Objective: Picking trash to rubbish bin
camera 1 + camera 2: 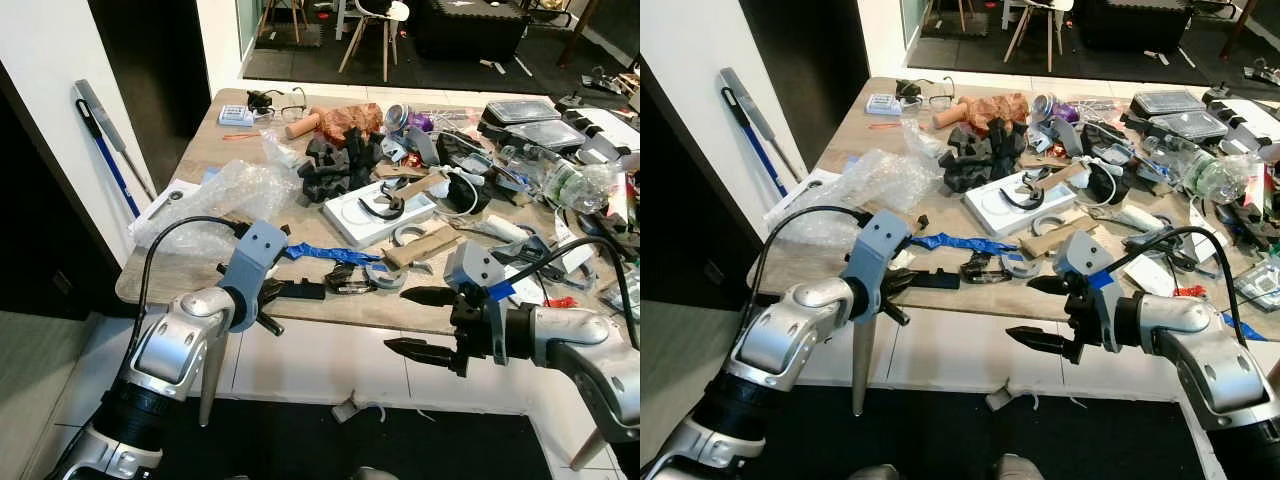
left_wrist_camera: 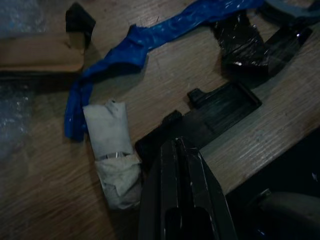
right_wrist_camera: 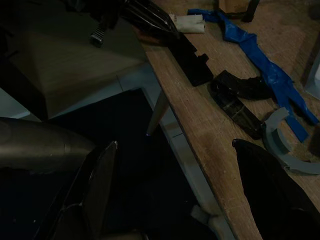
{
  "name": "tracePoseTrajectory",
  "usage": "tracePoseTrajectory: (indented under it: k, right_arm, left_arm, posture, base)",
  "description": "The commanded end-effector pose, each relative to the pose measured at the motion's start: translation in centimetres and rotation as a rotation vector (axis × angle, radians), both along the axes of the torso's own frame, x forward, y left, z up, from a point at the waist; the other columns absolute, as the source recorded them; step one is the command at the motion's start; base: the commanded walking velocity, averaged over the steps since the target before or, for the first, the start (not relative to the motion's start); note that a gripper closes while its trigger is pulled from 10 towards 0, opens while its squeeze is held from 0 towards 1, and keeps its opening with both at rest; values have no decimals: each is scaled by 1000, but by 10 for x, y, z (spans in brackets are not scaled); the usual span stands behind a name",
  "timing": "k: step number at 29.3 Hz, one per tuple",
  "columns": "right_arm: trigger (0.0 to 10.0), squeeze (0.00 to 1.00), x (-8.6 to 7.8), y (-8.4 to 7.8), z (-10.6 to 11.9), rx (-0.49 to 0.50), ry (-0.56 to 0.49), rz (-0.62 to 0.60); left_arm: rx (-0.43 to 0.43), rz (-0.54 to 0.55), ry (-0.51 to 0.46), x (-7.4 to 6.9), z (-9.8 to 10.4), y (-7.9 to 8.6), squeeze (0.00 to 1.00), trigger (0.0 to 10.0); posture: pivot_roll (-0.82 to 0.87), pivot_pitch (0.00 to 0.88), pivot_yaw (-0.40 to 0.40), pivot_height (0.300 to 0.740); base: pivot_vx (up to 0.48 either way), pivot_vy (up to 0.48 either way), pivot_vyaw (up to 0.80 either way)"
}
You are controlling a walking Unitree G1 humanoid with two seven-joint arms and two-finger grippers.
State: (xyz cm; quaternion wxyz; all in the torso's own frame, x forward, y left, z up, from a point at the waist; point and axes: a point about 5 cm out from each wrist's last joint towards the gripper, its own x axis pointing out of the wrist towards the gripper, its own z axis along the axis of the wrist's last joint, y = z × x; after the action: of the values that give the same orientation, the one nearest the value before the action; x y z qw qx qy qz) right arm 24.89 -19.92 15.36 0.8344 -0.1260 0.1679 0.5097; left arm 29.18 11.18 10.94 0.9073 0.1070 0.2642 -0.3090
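Your left gripper (image 2: 181, 165), fingers pressed together and empty, sits at the bench (image 1: 200, 150) edge beside the crumpled paper scrap (image 2: 112, 155). Your right gripper (image 1: 428, 322) hangs wide open, off the edge.

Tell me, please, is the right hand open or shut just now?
Open. The right hand hangs at the table edge with its two black fingers spread well apart and nothing between them.

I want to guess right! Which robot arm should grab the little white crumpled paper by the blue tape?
Probably the left. The left gripper, fingers together, is over the table edge right beside the white paper wad and blue tape. The right gripper is open, off the table edge and farther away.
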Motion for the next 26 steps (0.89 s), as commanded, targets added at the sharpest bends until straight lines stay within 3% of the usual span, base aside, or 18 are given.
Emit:
tracePoseTrajectory:
  k: [1, 2, 3, 4, 5, 8, 11, 15, 26]
  right_arm:
    - [10000, 0, -2, 5, 5, 14, -16, 15]
    - [10000, 0, -2, 5, 5, 14, -16, 15]
    - [10000, 0, -2, 4, 5, 14, -16, 14]
    - [10000, 0, -2, 4, 5, 14, -17, 13]
    - [10000, 0, -2, 4, 5, 14, -17, 12]
    - [10000, 0, -1, 3, 6, 13, -19, 11]
    - [10000, 0, -1, 4, 6, 12, -20, 11]
    - [10000, 0, -2, 3, 6, 10, -19, 9]
    - [10000, 0, -1, 0, 8, -1, -25, 3]
  left_arm:
    - [-19, -23, -40, 0, 8, -2, 0, 6471]
    - [-19, -23, -40, 0, 8, -2, 0, 6471]
    - [-65, -26, -56, 0, 14, -1, 118, 10000]
    - [-105, -15, -73, 2, 21, 2, 369, 10000]
    - [-120, 6, -98, 4, 27, 7, 1000, 10000]
    - [-107, 31, -154, 10, 41, 19, 1000, 10000]
    - [-85, 27, -158, 11, 41, 24, 1000, 10000]
    - [7, 31, -105, 8, 25, 33, 1000, 10000]
    - [63, 36, -14, -1, 4, 47, 1000, 10000]
  posture:
    - [-37, 0, 25, 740]
    - [-37, 0, 25, 740]
    - [-40, 0, 20, 740]
    - [-40, 0, 20, 740]
    - [-39, 0, 17, 740]
    - [-37, 0, 17, 740]
    - [-37, 0, 17, 740]
    - [-40, 0, 19, 740]
    - [-46, 0, 23, 740]
  base:
    - [0, 0, 0]
    - [0, 0, 0]
    - [0, 0, 0]
    - [0, 0, 0]
    - [0, 0, 0]
    - [0, 0, 0]
    - [0, 0, 0]
    - [0, 0, 0]
    - [0, 0, 0]
